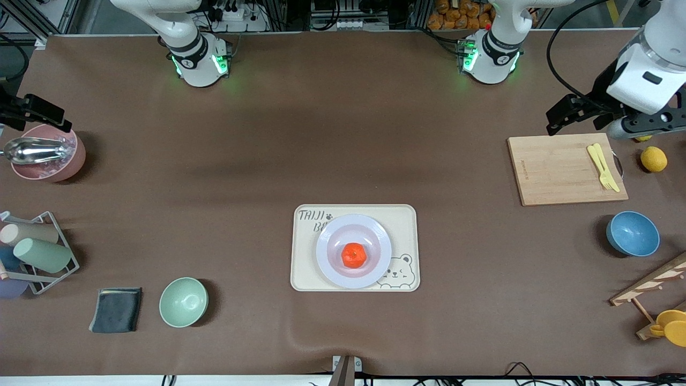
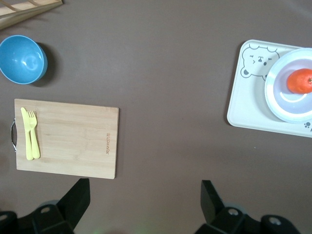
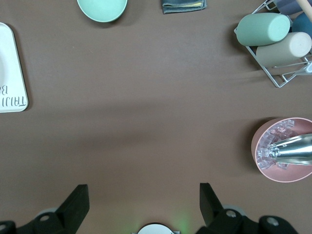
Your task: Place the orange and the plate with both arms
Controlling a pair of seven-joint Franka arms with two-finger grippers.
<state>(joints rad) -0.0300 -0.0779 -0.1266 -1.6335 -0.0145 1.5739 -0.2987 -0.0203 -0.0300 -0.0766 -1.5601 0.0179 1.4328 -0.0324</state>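
Note:
The orange (image 1: 353, 255) lies in the middle of the pale lavender plate (image 1: 328, 236). The plate rests on the cream bear tray (image 1: 305, 268) at the table's middle, near the front camera. The left wrist view shows the orange (image 2: 300, 80) on the plate (image 2: 275, 105) too. My left gripper (image 1: 557, 120) is open and empty, up over the table at the wooden cutting board's edge; its own view shows it (image 2: 144, 195) over bare table. My right gripper (image 1: 48, 118) is open and empty, over the pink bowl's edge at the right arm's end; it also shows in its own view (image 3: 144, 195).
A cutting board (image 1: 557, 169) with a yellow fork and knife (image 1: 603, 166), a lemon (image 1: 654, 159), a blue bowl (image 1: 632, 233) and a wooden rack (image 1: 654, 289) are at the left arm's end. A pink bowl (image 1: 48, 161), cup rack (image 1: 35, 252), dark cloth (image 1: 116, 310) and green bowl (image 1: 183, 302) are at the right arm's end.

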